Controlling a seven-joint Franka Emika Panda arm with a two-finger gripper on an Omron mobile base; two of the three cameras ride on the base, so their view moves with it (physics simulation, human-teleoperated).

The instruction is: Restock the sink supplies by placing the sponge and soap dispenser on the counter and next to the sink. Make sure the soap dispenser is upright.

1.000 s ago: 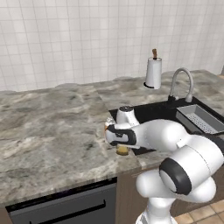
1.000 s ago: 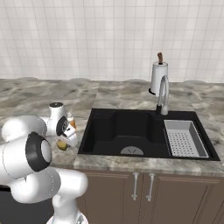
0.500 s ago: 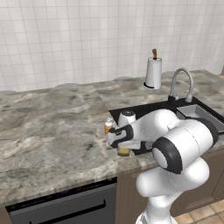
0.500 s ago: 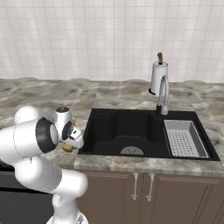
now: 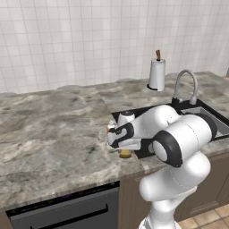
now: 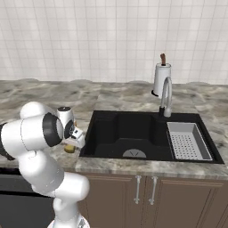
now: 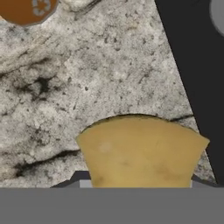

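While the tool [image 7: 140, 186] pinches the sponge [image 7: 141, 151] between its tips, the counter [image 7: 87, 87] lies just below.

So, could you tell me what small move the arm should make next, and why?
Probably lower a little and open the gripper. It holds the sponge just above the counter, beside the sink, with the soap dispenser already standing nearby, so releasing there looks right.
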